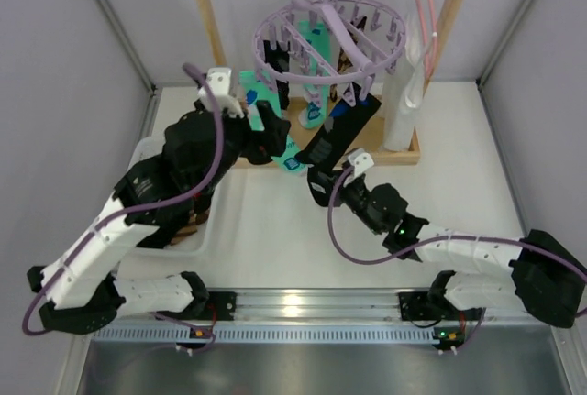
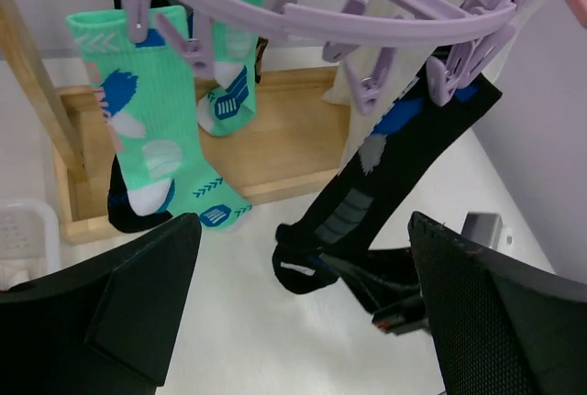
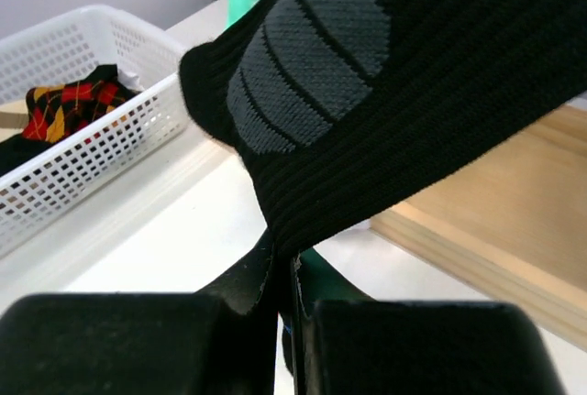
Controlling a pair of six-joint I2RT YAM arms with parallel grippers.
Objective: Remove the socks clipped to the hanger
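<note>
Pinching black sock (image 3: pixel 413 74) toe with right gripper (image 3: pixel 286 308); holding left gripper (image 2: pixel 303 285) wide, empty; next, likely tugging free of hanger (image 2: pixel 367 24).

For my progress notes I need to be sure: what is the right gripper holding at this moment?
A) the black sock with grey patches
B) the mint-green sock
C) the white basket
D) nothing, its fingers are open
A: in the right wrist view the right gripper is shut on the lower end of the black sock, which hangs from the lilac hanger.
</note>
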